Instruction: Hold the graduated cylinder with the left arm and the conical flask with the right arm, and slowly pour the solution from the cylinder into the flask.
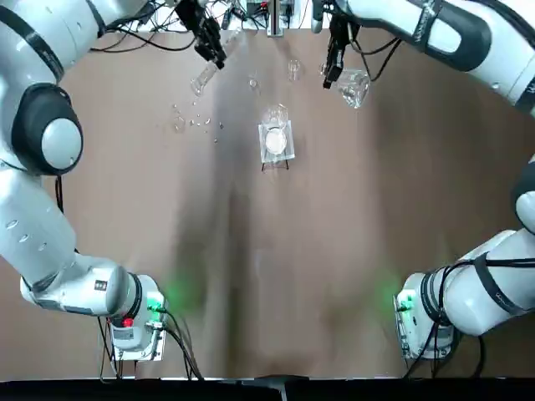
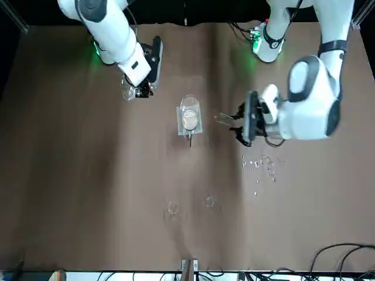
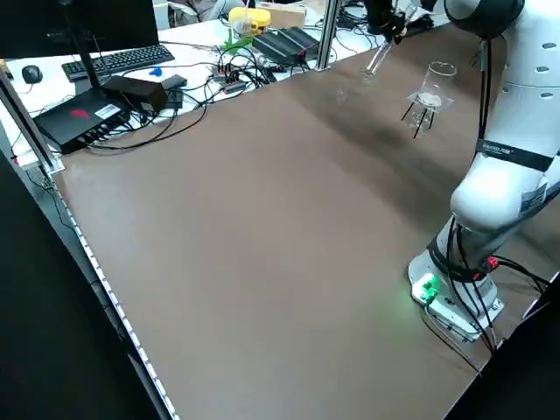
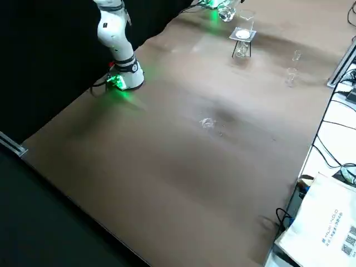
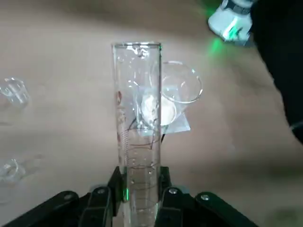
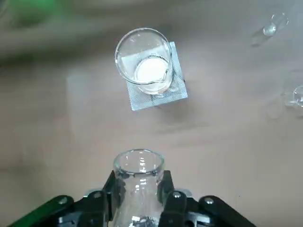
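Note:
My left gripper [image 1: 211, 46] is at the far left of the table, shut on the graduated cylinder [image 1: 203, 80]. The slim clear tube tilts out toward the table's middle. In the left wrist view the cylinder [image 5: 137, 127] rises between the two fingers [image 5: 101, 203], its open mouth away from the gripper. My right gripper [image 1: 333, 65] is at the far right, shut on the conical flask [image 1: 354, 87]. The flask's neck and round rim [image 6: 138, 163] sit between the right fingers [image 6: 175, 198]. In the front view, the cylinder [image 2: 225, 119] and flask [image 2: 128, 91] are well apart.
A clear beaker on a square black-legged stand [image 1: 276, 140] stands between the two grippers. Tiny glass bits [image 1: 196, 122] lie under the left gripper. Two small vials [image 2: 172, 208] stand near the far edge. Cables [image 2: 328, 257] run along that edge.

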`<state>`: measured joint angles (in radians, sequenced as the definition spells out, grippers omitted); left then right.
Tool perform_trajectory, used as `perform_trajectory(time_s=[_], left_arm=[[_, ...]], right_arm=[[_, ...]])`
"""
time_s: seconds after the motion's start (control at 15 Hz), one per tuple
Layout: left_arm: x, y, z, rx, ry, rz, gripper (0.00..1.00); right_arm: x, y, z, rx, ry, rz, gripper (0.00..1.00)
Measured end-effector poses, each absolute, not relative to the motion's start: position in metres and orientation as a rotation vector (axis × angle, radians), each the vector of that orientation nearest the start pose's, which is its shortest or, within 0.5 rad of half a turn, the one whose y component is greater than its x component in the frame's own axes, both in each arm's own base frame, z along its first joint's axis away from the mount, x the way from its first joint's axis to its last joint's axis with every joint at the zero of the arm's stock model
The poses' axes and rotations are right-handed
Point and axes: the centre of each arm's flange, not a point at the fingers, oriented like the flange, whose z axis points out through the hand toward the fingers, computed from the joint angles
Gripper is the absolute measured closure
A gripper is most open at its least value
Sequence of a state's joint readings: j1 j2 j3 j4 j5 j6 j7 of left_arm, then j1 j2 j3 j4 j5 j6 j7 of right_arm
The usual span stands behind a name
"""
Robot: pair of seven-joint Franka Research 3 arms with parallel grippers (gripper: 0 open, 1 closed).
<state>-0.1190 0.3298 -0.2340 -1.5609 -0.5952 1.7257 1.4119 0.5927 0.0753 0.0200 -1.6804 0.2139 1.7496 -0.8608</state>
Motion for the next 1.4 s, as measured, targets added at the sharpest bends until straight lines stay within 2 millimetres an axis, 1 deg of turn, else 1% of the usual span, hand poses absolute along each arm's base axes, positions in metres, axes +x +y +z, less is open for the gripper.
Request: perform_trajectory(time_s=[0.2, 0.4, 0.6, 0.67, 0.73, 0.87, 1.07, 1.27, 1.4], left_arm=[[0.609, -0.209, 0.455, 1.639, -1.715, 0.344, 0.66], [0.622, -0.165, 0.432, 1.539, -1.634, 0.418, 0.66], [0.635, -0.107, 0.395, 1.444, -1.568, 0.518, 0.66], [0.642, -0.071, 0.368, 1.399, -1.537, 0.603, 0.66], [0.643, -0.057, 0.356, 1.375, -1.518, 0.633, 0.66], [0.643, -0.034, 0.334, 1.335, -1.503, 0.684, 0.66], [0.643, -0.006, 0.31, 1.306, -1.506, 0.749, 0.66], [0.64, 0.016, 0.287, 1.266, -1.51, 0.801, 0.66], [0.638, 0.023, 0.272, 1.221, -1.541, 0.85, 0.66]], right_arm=[[0.469, 0.37, 0.535, -2.235, -1.969, 0.005, 0.61], [0.465, 0.388, 0.529, -2.25, -2.015, 0.023, 0.61], [0.464, 0.406, 0.528, -2.268, -2.036, 0.018, 0.61], [0.464, 0.419, 0.525, -2.278, -2.068, 0.018, 0.61], [0.463, 0.425, 0.522, -2.289, -2.088, 0.022, 0.61], [0.461, 0.439, 0.515, -2.303, -2.126, 0.028, 0.61], [0.463, 0.454, 0.507, -2.305, -2.157, 0.035, 0.61], [0.464, 0.466, 0.494, -2.325, -2.217, 0.053, 0.61], [0.462, 0.475, 0.485, -2.328, -2.261, 0.068, 0.61]])
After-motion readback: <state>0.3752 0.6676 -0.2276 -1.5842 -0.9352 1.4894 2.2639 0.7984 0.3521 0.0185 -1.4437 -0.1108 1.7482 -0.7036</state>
